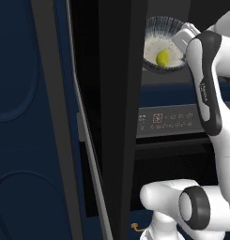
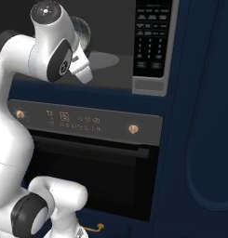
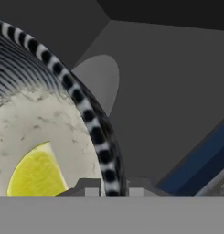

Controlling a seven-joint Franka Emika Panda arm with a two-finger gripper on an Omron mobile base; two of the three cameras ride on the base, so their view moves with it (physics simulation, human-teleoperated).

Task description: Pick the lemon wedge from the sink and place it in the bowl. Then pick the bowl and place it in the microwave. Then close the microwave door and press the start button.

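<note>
lemon wedge [image 1: 162,57] lies in the pale middle of the bowl [image 1: 156,28], so the first placing looks done. the bowl is inside the dark cavity of the microwave [image 2: 155,90], and the gripper [image 3: 110,186] is clenched on its rim, one finger tip inside the striped edge and one outside. whether the bowl rests on the cavity floor or hangs just above it i cannot tell. by my reading the second step is close to its end: the bowl has yet to be let go, then the arm must come out, the microwave door [image 1: 50,122] be swung shut and the start button pressed.

the left base view looks down into the bowl past the edge of the open door, which stands wide at the left. the right base view hides most of the bowl behind the arm, but gives the microwave's keypad [image 2: 151,32] and, below, the oven [image 2: 87,172] with its brass knobs. the hand view alone shows the grip on the rim.
</note>
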